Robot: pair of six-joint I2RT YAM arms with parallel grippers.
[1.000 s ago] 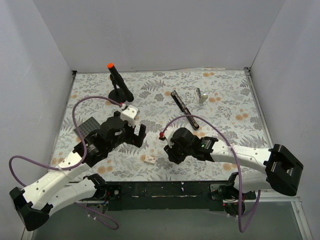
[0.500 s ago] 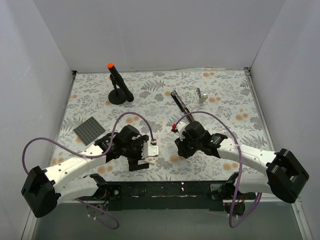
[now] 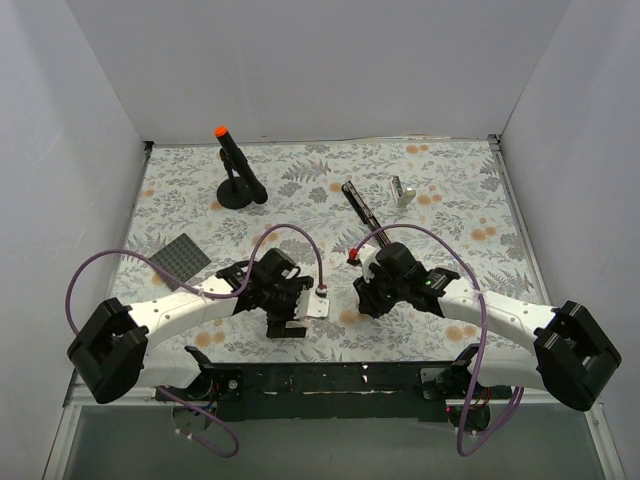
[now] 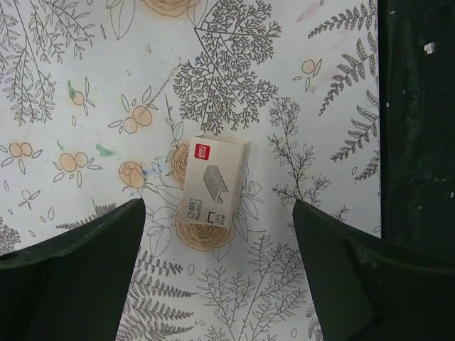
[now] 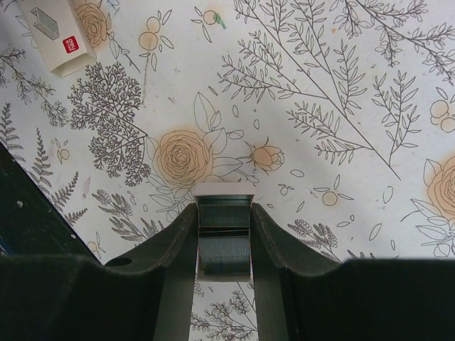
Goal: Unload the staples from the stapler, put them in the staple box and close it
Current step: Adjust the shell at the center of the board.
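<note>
The stapler, a slim black bar, lies on the floral table just beyond my right arm, which covers its near end. My right gripper is shut on a small white cardboard tray of staples, held just above the table. My left gripper is open and points down near the table's front edge. A white staple box sleeve lies flat on the table just ahead of its fingers, touching neither. That same sleeve shows at the top left of the right wrist view.
A black stand with an orange-tipped rod is at the back left. A grey studded plate lies at the left, and a small white and silver piece sits behind the stapler. The table's black front rail runs close to my left gripper.
My left arm came down, turning as it went, and now hangs over the box sleeve. My right arm shifted slightly back and right, then held still, its grip unchanged.
</note>
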